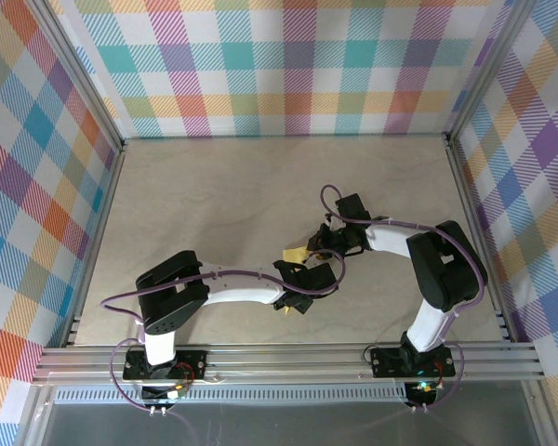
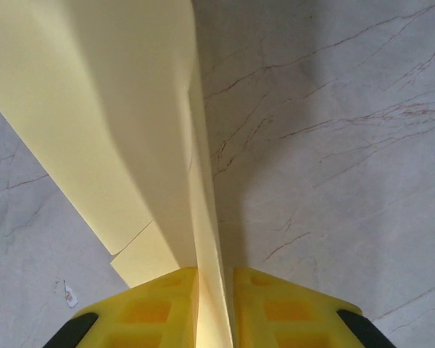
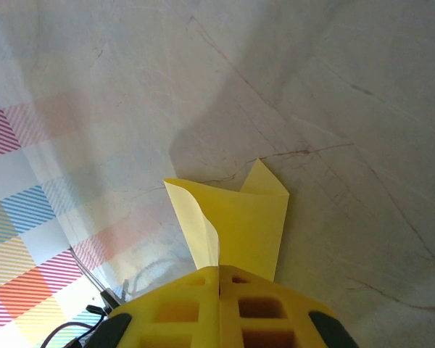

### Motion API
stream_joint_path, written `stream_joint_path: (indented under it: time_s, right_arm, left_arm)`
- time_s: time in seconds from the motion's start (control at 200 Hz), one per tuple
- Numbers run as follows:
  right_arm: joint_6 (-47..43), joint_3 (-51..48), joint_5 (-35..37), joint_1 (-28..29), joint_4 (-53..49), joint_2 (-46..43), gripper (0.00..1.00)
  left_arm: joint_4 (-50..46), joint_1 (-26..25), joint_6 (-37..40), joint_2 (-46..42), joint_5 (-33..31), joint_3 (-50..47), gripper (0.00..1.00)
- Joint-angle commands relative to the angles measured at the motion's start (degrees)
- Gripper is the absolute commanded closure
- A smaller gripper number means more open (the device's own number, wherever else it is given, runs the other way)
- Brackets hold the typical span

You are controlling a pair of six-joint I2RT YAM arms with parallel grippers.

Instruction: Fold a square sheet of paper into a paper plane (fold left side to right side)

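The sheet of paper [image 1: 295,253], thin, plain and bright yellow, is held up off the bench [image 1: 214,186] near its middle, between the two grippers. In the left wrist view it [image 2: 130,123] is seen as a long creased panel that widens away from the camera, with a small folded flap at its lower left edge. In the right wrist view it [image 3: 246,217] is seen as a short folded piece with a pointed corner at the top and one curled layer on the left.

The right gripper [image 3: 219,272] is closed, its jaws pressed together on the lower edge of the paper. The jaws of the left gripper [image 2: 215,279] are set narrowly apart with the paper's fold running between them; whether it is pinched cannot be told. The fingers [image 2: 152,304] are of yellow moulded plastic with hollow cells.

The bench is a pale, matt, marble-patterned surface with fine brown veins, enclosed by pastel plaid walls [image 1: 288,65].
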Motion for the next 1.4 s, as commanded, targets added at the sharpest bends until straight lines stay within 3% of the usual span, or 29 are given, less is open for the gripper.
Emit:
stream_joint_path:
  time_s: [0.0,0.38,0.635,0.86,1.13,1.395]
  right_arm:
    - [-0.6,0.8,0.7,0.4,-1.3,0.8,1.00]
    - [-1.8,1.0,1.9,0.4,-3.1,1.0,1.00]
    - [-1.9,1.1,2.3,0.4,-3.7,0.1,1.00]
    - [-2.5,1.7,3.0,0.4,-4.7,-0.4,1.00]
    - [-2.4,1.8,2.9,0.4,-5.0,-0.3,1.00]
    - [-2.3,1.8,2.5,0.4,-4.9,-0.6,1.00]
  left_arm:
    - [-0.3,-0.4,-0.7,0.9,1.1,0.7,0.81]
    - [0.6,-0.5,-0.8,2.4,3.4,1.3,0.82]
    - [2.1,0.0,-1.8,-1.6,2.7,-0.8,0.82]
    - [5.1,2.3,-2.3,-6.2,7.6,-3.8,0.82]
    - [6.2,3.0,-1.8,-7.6,9.7,-4.1,0.76]
    - [4.8,3.1,-2.4,-6.1,6.9,-4.2,0.76]
